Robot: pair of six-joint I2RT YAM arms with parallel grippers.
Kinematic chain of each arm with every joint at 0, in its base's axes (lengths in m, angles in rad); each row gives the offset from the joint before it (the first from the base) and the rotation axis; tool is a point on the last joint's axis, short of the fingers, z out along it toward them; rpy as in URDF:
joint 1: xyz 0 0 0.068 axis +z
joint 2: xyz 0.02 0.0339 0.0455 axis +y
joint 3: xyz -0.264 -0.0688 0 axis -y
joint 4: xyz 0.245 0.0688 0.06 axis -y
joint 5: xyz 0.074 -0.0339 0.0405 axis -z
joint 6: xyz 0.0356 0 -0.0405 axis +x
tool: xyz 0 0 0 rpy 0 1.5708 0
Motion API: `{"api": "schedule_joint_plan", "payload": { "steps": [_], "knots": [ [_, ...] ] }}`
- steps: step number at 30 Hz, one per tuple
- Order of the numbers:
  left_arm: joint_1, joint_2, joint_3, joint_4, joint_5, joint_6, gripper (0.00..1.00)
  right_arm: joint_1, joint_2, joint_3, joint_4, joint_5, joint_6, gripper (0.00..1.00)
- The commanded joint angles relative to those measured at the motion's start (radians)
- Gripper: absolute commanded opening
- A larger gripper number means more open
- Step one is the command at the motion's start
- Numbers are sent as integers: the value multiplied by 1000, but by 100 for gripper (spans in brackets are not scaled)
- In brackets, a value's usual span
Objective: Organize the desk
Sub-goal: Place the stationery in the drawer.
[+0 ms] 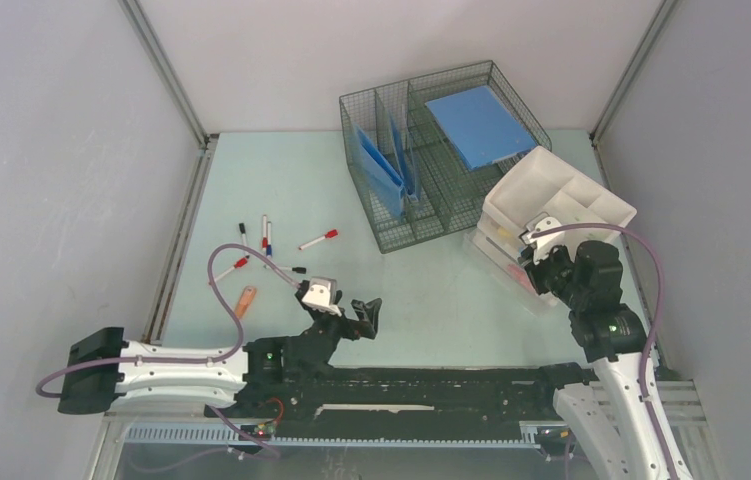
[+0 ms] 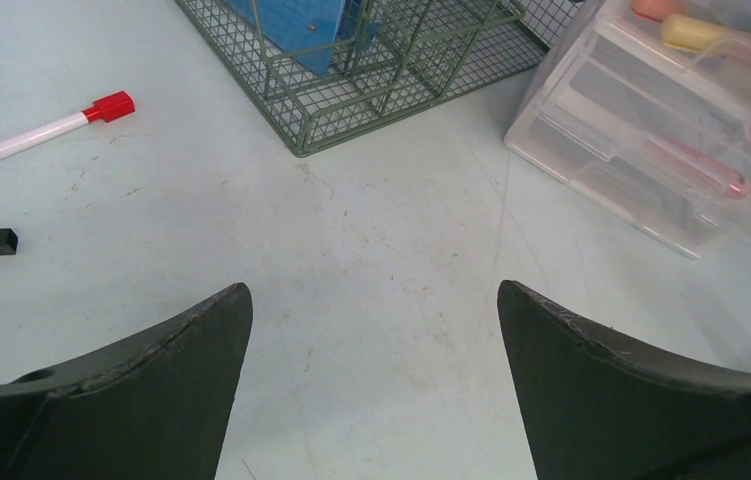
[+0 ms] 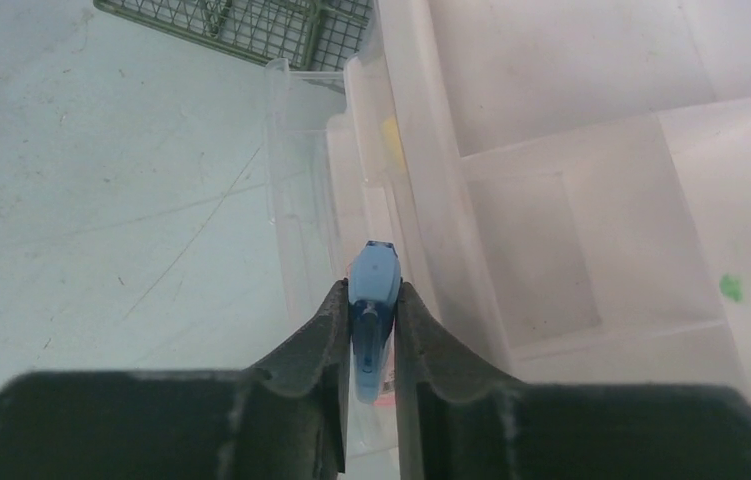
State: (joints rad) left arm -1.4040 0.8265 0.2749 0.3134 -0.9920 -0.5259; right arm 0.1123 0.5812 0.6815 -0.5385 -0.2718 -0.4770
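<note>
It was a robotics lab test cell rather than an office; plain grey walls (image 1: 51,150) in metal framing (image 1: 163,65) boxed in the desk (image 1: 431,300); a left arm (image 1: 186,372) and a right arm (image 1: 616,405) were bolted along its near edge; a red-capped marker (image 1: 318,240) and a wire basket (image 1: 431,225) sat as props.

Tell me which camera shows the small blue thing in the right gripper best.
The right wrist view: the blue thing sits close up between the fingers of the right gripper. The top view hides it behind the arm; the left wrist view misses it.
</note>
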Motion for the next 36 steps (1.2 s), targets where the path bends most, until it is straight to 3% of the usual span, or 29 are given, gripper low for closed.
{"api": "schedule_joint_plan", "payload": {
  "steps": [1,5,9,15,24,31,36],
  "knots": [
    [4,17,7,-3,-54,-32,100,-3,3,2,30,7,-23,30],
    [8,29,11,-6,-53,-37,100,-3,1,2,22,-10,-26,55],
    [15,33,12,-15,-49,-45,100,-3,-5,2,14,-36,-26,63],
    [70,20,16,-63,6,-95,100,-5,-29,2,-17,-138,-47,67],
    [317,-136,12,-234,216,-152,100,-6,-41,1,-35,-185,-61,69],
    [575,-264,86,-468,387,-145,100,-2,-47,3,-48,-220,-68,70],
    [805,-221,164,-538,575,-108,100,21,-38,3,-59,-227,-77,70]
  ]
}}
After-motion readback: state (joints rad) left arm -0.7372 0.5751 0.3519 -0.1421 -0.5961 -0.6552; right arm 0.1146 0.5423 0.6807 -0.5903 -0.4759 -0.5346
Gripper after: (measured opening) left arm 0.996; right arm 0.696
